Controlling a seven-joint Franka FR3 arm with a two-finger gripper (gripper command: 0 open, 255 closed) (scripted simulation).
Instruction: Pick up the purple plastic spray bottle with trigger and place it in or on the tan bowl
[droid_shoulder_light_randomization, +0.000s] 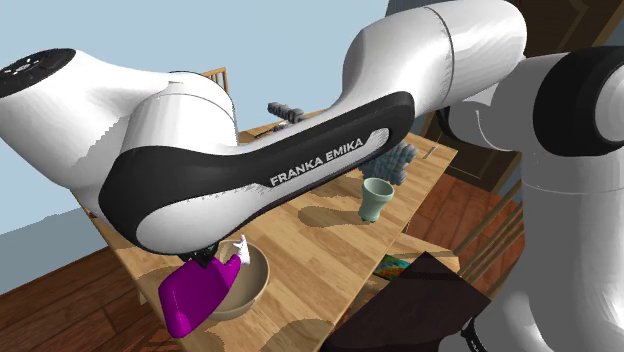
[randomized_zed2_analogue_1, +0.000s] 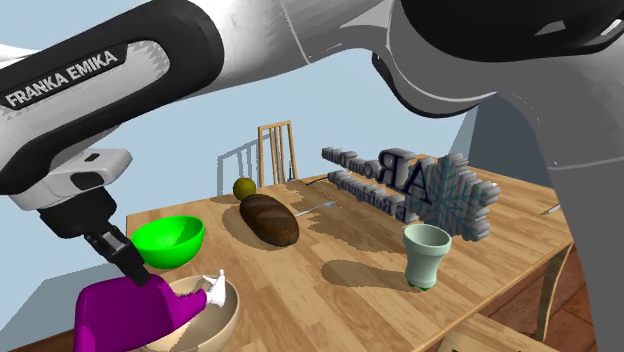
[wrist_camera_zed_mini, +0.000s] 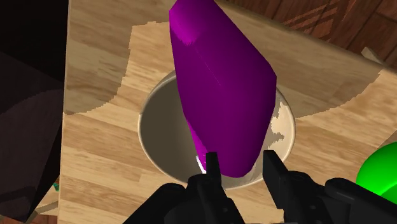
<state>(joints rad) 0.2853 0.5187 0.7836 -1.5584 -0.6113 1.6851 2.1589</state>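
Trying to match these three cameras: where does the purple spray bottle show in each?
Shoulder view: bottle at bottom left, overlapping the tan bowl.
Second exterior view: bottle at bottom left, over the bowl.
Wrist view: bottle in the gripper, above the bowl.
Shared landmark: the tan bowl.

My black gripper (wrist_camera_zed_mini: 243, 159), my white arm (droid_shoulder_light_randomization: 200, 110) with dark joints, purple bottle (droid_shoulder_light_randomization: 197, 292) with white trigger (droid_shoulder_light_randomization: 240, 247), tan bowl (droid_shoulder_light_randomization: 255, 285), green bowl (randomized_zed2_analogue_1: 168, 238), pale green cup (randomized_zed2_analogue_1: 427, 253), dark brown loaf (randomized_zed2_analogue_1: 268, 219), light wood-grain table (randomized_zed2_analogue_1: 350, 240)

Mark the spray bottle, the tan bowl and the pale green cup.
spray bottle (droid_shoulder_light_randomization: 195, 295): shoulder view, purple body.
tan bowl (droid_shoulder_light_randomization: 255, 285): shoulder view, outer wall.
pale green cup (randomized_zed2_analogue_1: 427, 255): second exterior view, side.
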